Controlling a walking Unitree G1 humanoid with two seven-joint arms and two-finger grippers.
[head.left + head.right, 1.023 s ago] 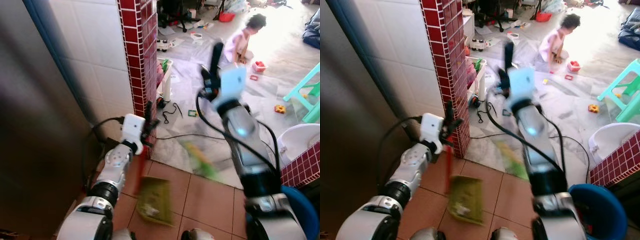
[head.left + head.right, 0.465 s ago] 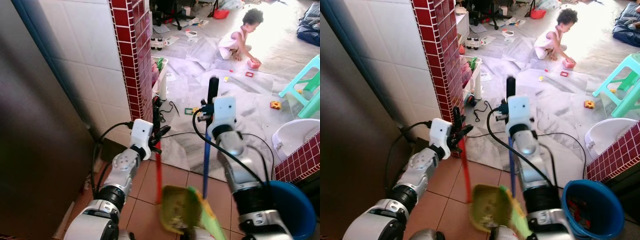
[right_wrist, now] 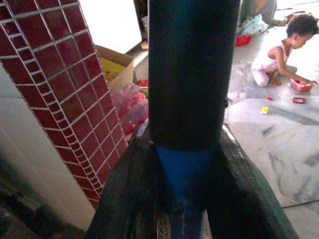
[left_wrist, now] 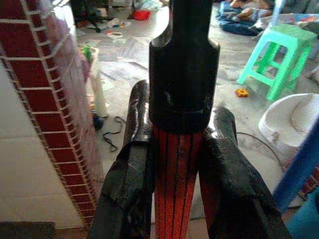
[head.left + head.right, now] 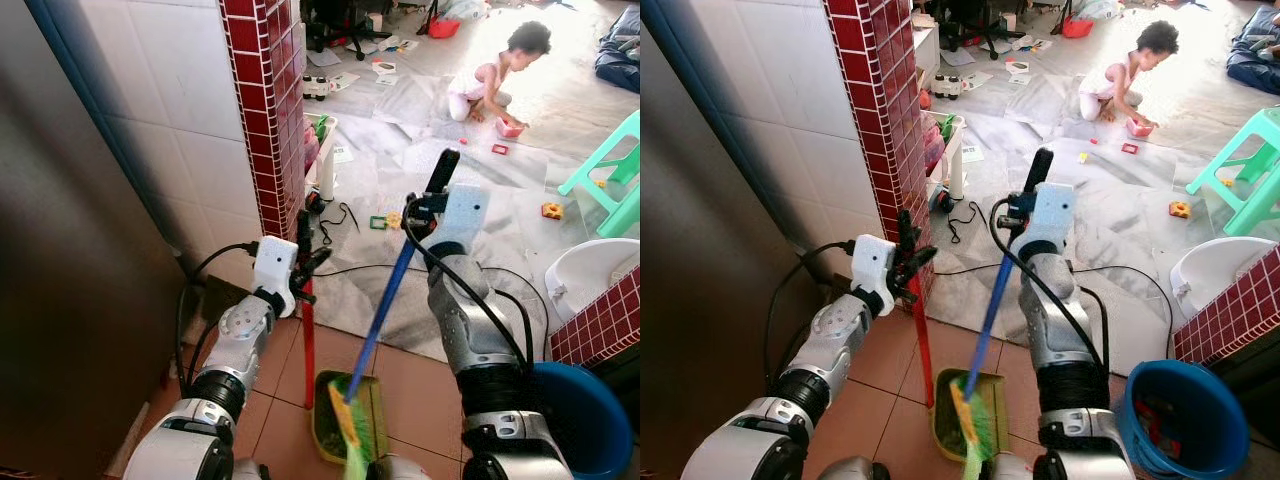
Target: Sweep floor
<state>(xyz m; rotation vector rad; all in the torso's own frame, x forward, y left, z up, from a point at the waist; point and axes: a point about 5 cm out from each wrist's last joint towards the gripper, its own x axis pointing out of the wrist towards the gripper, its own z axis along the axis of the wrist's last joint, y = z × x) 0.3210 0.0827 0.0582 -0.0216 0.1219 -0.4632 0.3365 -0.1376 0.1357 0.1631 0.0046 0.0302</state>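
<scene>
Right hand [image 5: 428, 200]; broom [image 5: 375, 330] steeply slanted.

Glossy red-tiled pillar [image 5: 268, 110], matt terracotta floor [image 5: 420, 385]

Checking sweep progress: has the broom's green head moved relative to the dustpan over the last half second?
Yes. The broom head, which hung past the dustpan's right edge, now lies over the pan's middle, its blue handle leaning toward the right tool.

Red-tiled pillar [image 5: 272, 110]; child [image 5: 495, 75] sitting w/ toys; green stool [image 5: 607, 172]; blue bucket [image 5: 582, 412] nr right.
</scene>
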